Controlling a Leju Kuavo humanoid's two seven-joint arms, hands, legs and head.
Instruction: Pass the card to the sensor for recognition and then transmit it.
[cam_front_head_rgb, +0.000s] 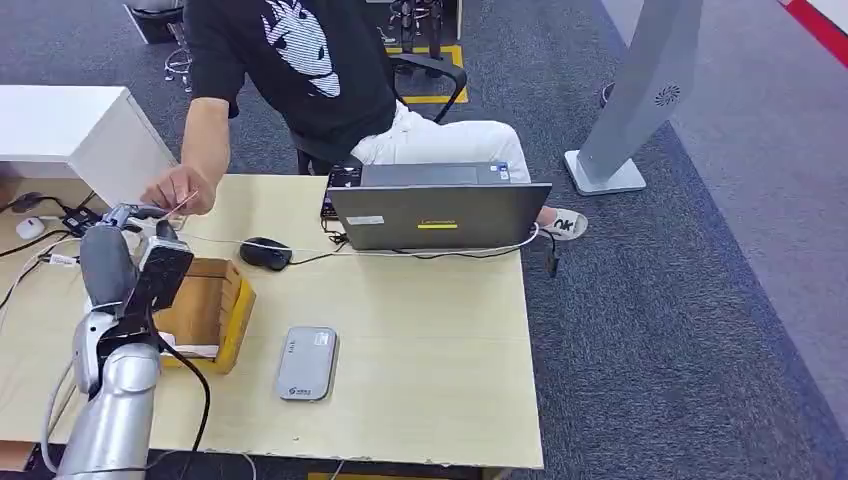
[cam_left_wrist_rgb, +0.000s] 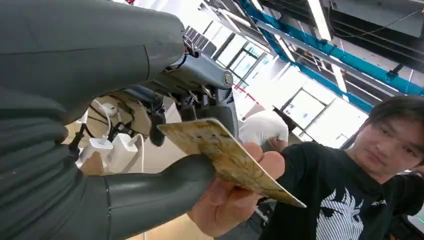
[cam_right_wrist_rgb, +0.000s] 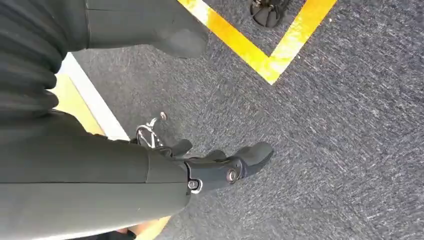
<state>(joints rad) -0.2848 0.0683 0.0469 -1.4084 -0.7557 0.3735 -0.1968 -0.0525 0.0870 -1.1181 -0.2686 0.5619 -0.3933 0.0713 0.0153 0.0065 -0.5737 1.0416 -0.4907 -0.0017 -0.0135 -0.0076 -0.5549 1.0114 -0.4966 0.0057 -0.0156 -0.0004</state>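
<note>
No writing was legible. The left hand (cam_left_wrist_rgb: 165, 150) and a person's hand (cam_left_wrist_rgb: 235, 197) both pinched the card (cam_left_wrist_rgb: 225, 155); the right hand (cam_right_wrist_rgb: 220, 167) hung open above grey carpet (cam_right_wrist_rgb: 340, 140).

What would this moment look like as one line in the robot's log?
stage: handover | left hand: grips card | person's hand: also on card | right hand: empty, over carpet | reader: on table

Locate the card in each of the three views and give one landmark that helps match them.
Head view: the card is a thin sliver at the table's far left edge, between the person's hand and the left robot hand.
Left wrist view: the card fills the centre, pinched between the grey thumb and the person's fingers.
Right wrist view: not in it.
Shared landmark: the person's black printed T-shirt.
</note>
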